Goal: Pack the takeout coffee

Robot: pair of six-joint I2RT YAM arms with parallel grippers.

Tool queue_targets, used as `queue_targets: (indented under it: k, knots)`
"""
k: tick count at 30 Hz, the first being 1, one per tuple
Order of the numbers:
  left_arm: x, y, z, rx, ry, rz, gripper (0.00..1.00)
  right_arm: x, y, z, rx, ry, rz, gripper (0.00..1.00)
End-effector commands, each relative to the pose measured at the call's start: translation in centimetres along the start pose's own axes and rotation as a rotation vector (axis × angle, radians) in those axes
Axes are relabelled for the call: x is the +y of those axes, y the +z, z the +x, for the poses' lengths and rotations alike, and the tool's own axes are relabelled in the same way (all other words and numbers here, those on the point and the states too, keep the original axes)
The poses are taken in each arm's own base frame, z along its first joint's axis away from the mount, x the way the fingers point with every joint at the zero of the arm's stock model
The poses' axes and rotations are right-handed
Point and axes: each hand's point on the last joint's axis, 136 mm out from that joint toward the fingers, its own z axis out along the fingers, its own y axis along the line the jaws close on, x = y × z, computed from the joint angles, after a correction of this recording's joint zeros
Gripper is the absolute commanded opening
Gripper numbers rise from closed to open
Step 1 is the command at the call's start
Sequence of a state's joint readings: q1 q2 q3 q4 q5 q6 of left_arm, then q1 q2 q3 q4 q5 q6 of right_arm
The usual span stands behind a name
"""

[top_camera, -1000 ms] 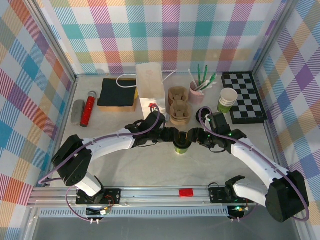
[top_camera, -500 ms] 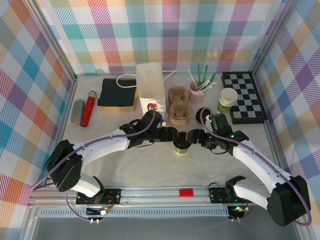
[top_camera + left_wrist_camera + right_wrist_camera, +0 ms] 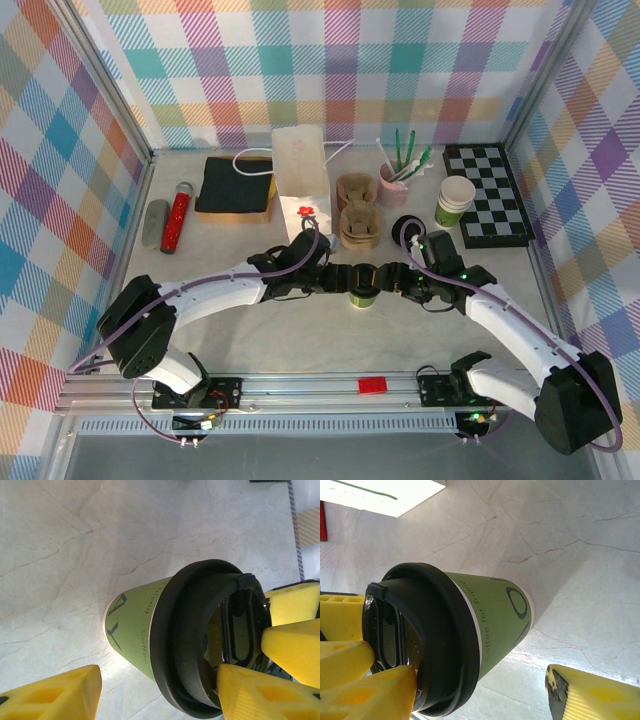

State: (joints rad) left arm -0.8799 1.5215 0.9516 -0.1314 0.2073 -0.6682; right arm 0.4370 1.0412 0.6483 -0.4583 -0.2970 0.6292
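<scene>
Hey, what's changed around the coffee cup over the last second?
Very little. The left arm swung its shoulder and elbow a bit. The left gripper edged slightly toward the bases, while the right gripper and the takeout coffee between them hardly moved. Nothing was gripped or released: both grippers stay open, flanking the lid. The white bag and cup carrier kept their places.

Both arms are bending inward from their bases, and their wrists are meeting at the takeout coffee. The left gripper is flanking it on the left and the right gripper on the right. Each gripper is standing open, with one finger touching the lid and the other standing apart from the cup's side.
</scene>
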Motion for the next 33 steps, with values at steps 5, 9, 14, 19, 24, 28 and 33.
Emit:
queue_targets:
  k: [5,9,14,19,24,28,33]
  knots:
    - [1.7,1.4,1.9,0.041,-0.023,-0.036,0.61,-1.6,0.9,1.3,0.04,0.026,0.04,0.66]
    - [1.9,1.6,2.4,0.05,-0.036,-0.031,0.6,-3.0,1.5,2.3,0.063,0.059,0.072,0.63]
    - [2.9,1.7,3.1,0.048,-0.056,-0.038,0.6,-5.2,2.6,4.1,0.088,0.122,0.109,0.59]
    - [3.3,1.9,3.5,0.053,-0.063,-0.042,0.59,-7.1,2.8,5.1,0.086,0.166,0.17,0.55]
    - [3.5,2.0,3.7,0.05,-0.069,-0.041,0.59,-8.9,2.9,6.1,0.083,0.207,0.233,0.53]
    - [3.5,1.9,3.6,0.042,-0.074,-0.031,0.59,-9.9,3.7,7.0,0.1,0.235,0.244,0.51]
    - [3.2,1.6,3.3,0.029,-0.072,-0.026,0.59,-9.9,3.8,6.9,0.093,0.234,0.244,0.5]
